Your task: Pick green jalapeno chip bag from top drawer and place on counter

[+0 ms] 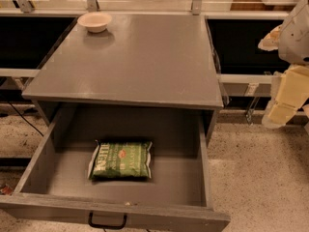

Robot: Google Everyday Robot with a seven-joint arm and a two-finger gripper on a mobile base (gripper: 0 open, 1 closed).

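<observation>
One top drawer standing open, one green jalapeno chip bag in it, one gripper off to the side.

Starting big: there's a single counter, a flat grey top sitting directly above the open drawer. The drawer is wide, shallow and grey inside. Over at the right edge the gripper hangs above the speckled floor, higher than the counter's top and well apart from the drawer. It is open. The one bag lies flat on the drawer's bottom, left of centre, white lettering up. One pale bowl sits at the counter's far left corner, and one black handle is on the drawer front.
</observation>
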